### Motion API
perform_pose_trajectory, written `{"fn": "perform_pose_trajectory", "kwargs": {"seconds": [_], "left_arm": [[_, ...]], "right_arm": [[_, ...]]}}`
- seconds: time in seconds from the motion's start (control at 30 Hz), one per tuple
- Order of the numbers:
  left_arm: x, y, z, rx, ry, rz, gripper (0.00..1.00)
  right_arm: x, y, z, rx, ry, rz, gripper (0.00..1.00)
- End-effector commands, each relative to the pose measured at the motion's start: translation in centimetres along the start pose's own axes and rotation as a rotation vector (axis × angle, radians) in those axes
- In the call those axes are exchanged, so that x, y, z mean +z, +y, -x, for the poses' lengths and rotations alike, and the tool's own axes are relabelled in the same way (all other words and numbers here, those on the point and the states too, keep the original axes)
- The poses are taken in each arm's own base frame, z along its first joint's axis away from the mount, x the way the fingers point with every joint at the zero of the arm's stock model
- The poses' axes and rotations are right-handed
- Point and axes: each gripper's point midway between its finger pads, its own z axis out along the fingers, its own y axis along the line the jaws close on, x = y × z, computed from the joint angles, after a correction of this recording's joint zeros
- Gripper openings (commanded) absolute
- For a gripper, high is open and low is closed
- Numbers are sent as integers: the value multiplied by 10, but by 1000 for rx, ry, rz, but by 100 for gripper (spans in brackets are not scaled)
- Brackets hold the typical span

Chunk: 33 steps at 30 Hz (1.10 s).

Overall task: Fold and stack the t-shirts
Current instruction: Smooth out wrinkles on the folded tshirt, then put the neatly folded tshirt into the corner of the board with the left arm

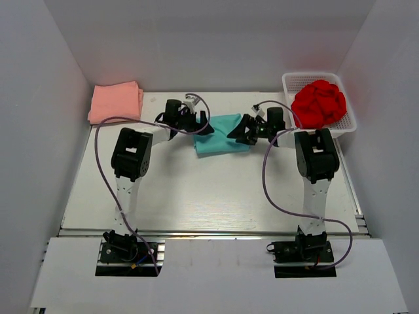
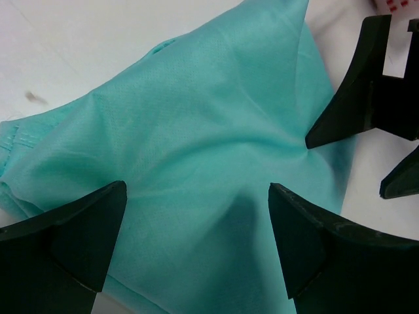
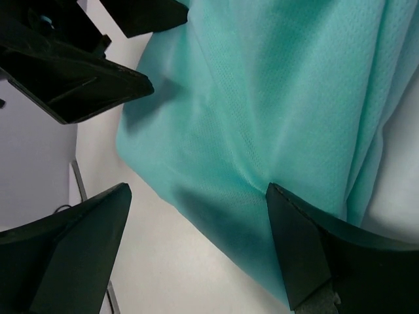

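The folded teal t-shirt [image 1: 221, 135] lies on the table's middle back, between both grippers. My left gripper [image 1: 201, 125] is open at its left edge; in the left wrist view the teal t-shirt [image 2: 196, 150] fills the gap between the spread fingers [image 2: 78, 229]. My right gripper [image 1: 241, 131] is open at its right edge; in the right wrist view the teal t-shirt [image 3: 275, 98] lies under the spread fingers [image 3: 308, 242]. The salmon-pink t-shirt [image 1: 116, 101] lies folded at the back left. The red t-shirt [image 1: 319, 103] sits crumpled in the basket.
A white mesh basket [image 1: 349, 125] stands at the back right corner. White walls close the table on three sides. Purple cables loop from each arm. The other gripper's black fingers [image 2: 353, 98] show in the left wrist view.
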Motion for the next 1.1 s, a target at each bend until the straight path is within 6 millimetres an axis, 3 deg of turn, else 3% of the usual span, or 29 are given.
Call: {"fn": "perform_pose_trajectory", "kwargs": {"seconds": [0.0,0.03,0.07,0.1,0.13,0.17,0.2,0.27,0.3,0.37,0.4,0.53,0.6,0.67,0.73,0.83,1.07], "left_arm": [[-23,-20,-48,-54,130,5,100],[-34,-24,-71,-84,172,4,100],[-46,-34,-59,-61,141,7,100],[-53,-37,-60,-58,135,19,100],[-65,-39,-78,-71,170,34,100],[-79,-51,-61,-43,131,37,100],[-88,-59,-74,-49,150,43,100],[-105,-75,-71,-14,129,40,100],[-120,-90,-65,1,100,39,100],[-136,-99,-56,13,63,58,100],[-149,-109,-51,23,36,75,100],[-171,-106,-52,7,32,171,100],[-178,-92,-69,-47,85,265,100],[-180,-85,-78,-75,122,307,100],[-181,-82,-93,-101,175,319,100],[-176,-76,-116,-131,232,336,97],[-155,-89,-151,-136,329,302,86]], "right_arm": [[-18,0,-73,45,114,-88,90],[-21,3,-82,42,122,-89,90],[-25,10,-92,45,139,-78,90],[-33,30,-105,19,154,-52,90],[-40,31,-127,40,190,-53,90],[-47,44,-129,13,187,-38,90],[-55,49,-157,3,233,-40,90],[-67,61,-174,-29,269,-45,90],[-71,71,-173,-80,265,-35,90],[-78,80,-171,-127,256,-48,90],[-84,93,-163,-178,223,-27,90],[-87,113,-142,-262,132,0,90],[-90,116,-132,-292,81,-12,90],[-94,121,-123,-318,33,-26,90],[-101,118,-107,-328,-48,-103,90],[-111,110,-99,-325,-119,-187,90],[-123,102,-100,-327,-143,-257,90]]}}
